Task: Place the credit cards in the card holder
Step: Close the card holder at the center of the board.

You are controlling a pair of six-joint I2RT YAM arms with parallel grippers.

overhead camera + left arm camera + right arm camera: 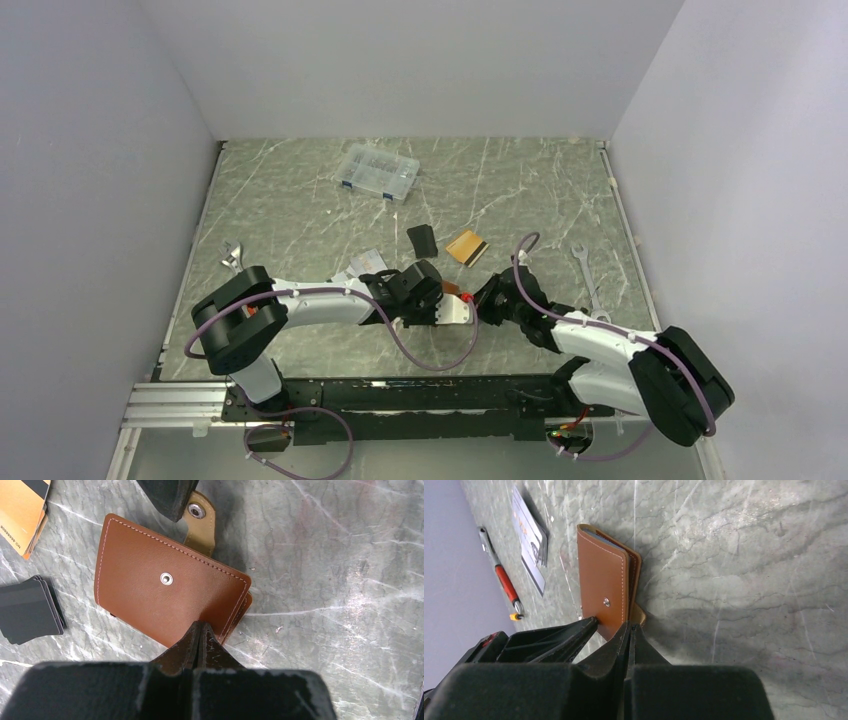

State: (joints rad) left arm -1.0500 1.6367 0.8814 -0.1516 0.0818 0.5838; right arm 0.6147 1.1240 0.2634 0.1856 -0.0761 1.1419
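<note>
Brown leather card holder point(165, 592) with snap strap point(201, 522), folded shut, left fingers point(189, 647) pinching its corner, right fingers point(615, 647) clamped on the strap.

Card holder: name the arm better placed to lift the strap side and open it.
Right. The right claw appears shut on the snap strap, so it can likely peel the cover up, while the left claw pinches the card holder's opposite edge and is suited to anchoring it.

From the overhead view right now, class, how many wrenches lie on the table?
2. The left wrench lies near the left edge of the table; the right wrench lies near its right edge. More may be hidden from this view.
</note>
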